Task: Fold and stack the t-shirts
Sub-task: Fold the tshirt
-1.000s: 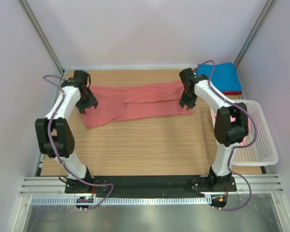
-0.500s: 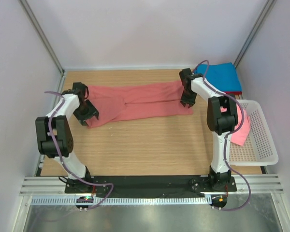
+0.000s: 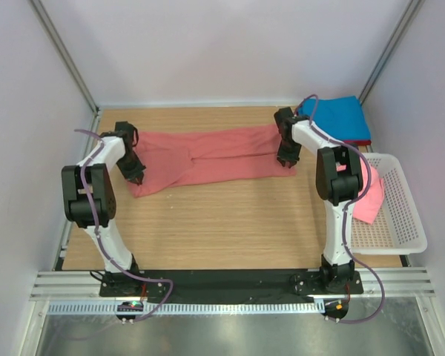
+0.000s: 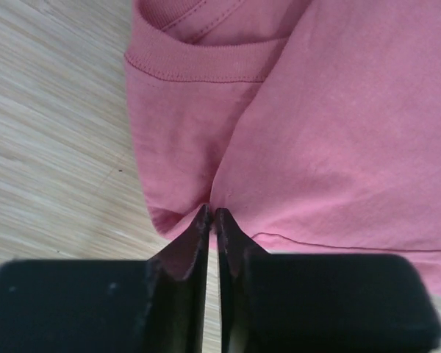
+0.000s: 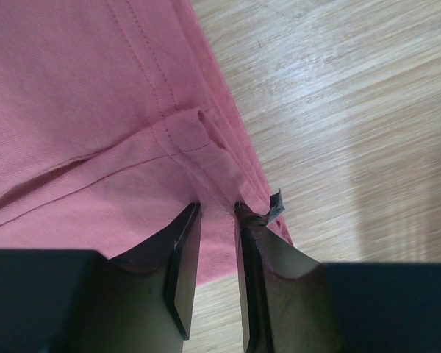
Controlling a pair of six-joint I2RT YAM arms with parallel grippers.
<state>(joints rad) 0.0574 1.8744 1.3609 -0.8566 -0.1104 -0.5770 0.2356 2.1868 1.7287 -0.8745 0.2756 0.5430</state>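
up close, left claw [image 4: 213, 213] pinches the salmon shirt [image 4: 331, 132], right claw is open around its edge; only overhead shows blue shirt [image 3: 341, 119].

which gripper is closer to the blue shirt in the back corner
Right. The right gripper is open around the right end of the salmon-red t-shirt, just beside the blue t-shirt. The left gripper pinches that shirt's opposite end, far across the table.

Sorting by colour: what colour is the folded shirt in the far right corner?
Blue; the shirt shows best from above.
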